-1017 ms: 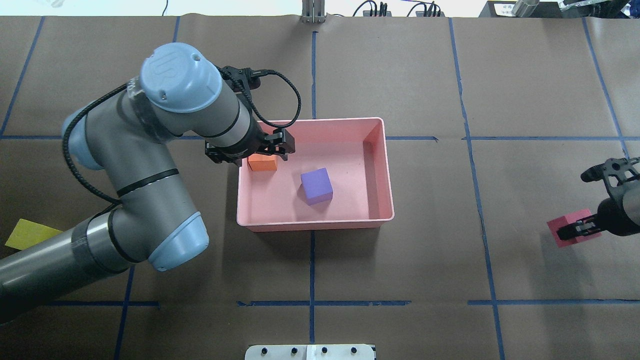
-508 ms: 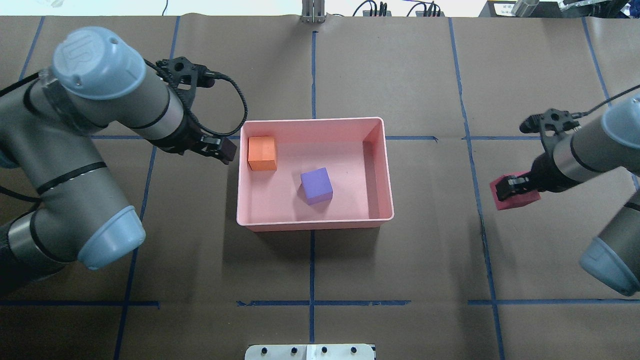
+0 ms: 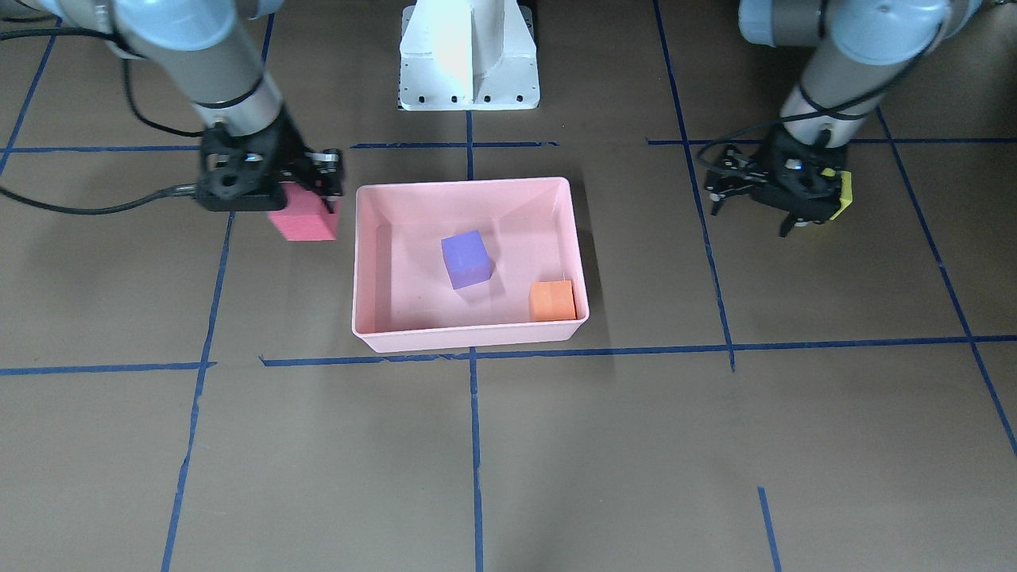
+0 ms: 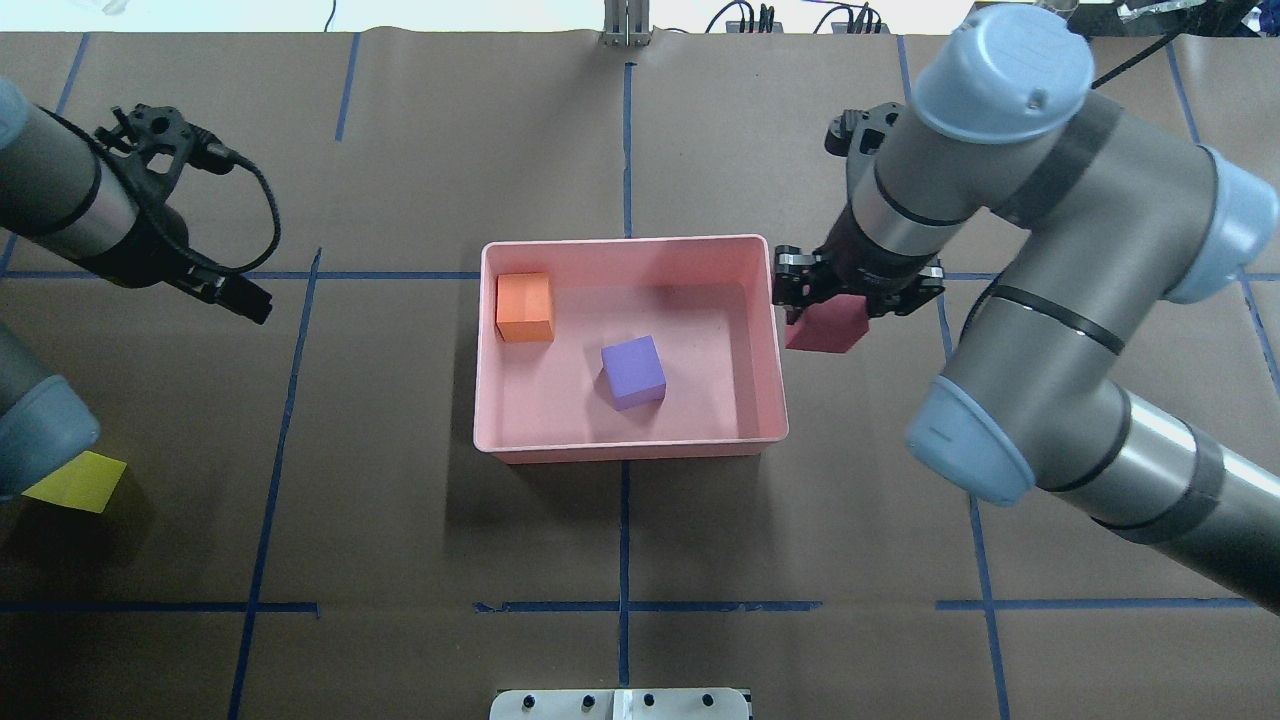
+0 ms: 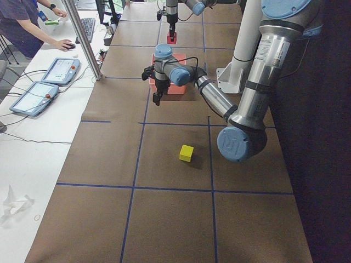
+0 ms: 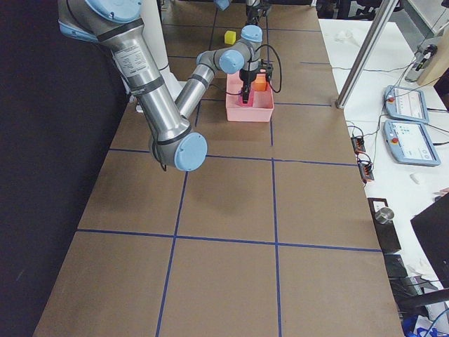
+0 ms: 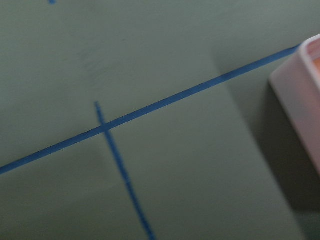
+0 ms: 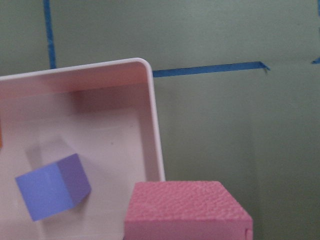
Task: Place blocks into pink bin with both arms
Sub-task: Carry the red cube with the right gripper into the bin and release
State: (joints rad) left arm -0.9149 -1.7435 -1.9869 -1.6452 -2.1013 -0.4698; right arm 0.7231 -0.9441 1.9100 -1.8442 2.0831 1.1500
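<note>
Though in tool [image 4: 845,300], red block [image 4: 825,332] outside bin [image 4: 779,380]

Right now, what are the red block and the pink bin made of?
Red block: looks like foam, matte. Its top is finely pebbled and has no shine.
Pink bin: probably moulded plastic, smooth with a slight sheen. It has thin walls, rounded corners and a rolled rim.

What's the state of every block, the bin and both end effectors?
pink bin: holds two blocks.
orange block: in a bin corner.
purple block: mid-floor in the bin.
red block: gripped, just outside the bin.
yellow-green block: loose on the table.
right end effector: shut on red block.
left end effector: empty; open, how far unclear.
</note>
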